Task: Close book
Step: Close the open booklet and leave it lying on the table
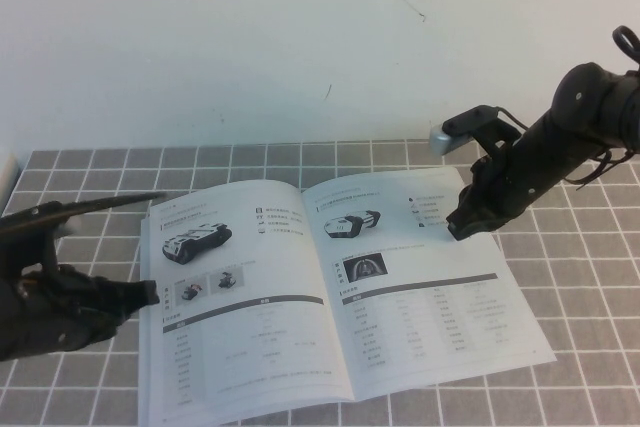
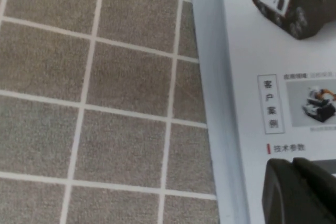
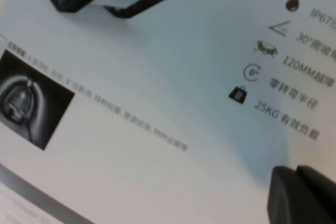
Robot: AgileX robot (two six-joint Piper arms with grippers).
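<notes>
An open book (image 1: 330, 297) lies flat on the grey tiled mat, both printed pages facing up. My left gripper (image 1: 150, 292) rests at the outer edge of the left page, fingers together, nothing between them. In the left wrist view its dark fingertips (image 2: 302, 192) sit over the page (image 2: 273, 77) near a small robot photo. My right gripper (image 1: 458, 230) hovers low over the upper part of the right page, also shut and empty. Its fingertips (image 3: 299, 195) hang just above the page (image 3: 157, 103) beside a column of spec icons.
The grey mat with white grid lines (image 1: 580, 287) covers the table around the book. A white wall (image 1: 300, 37) rises behind it. A small white object (image 1: 5, 172) shows at the far left edge.
</notes>
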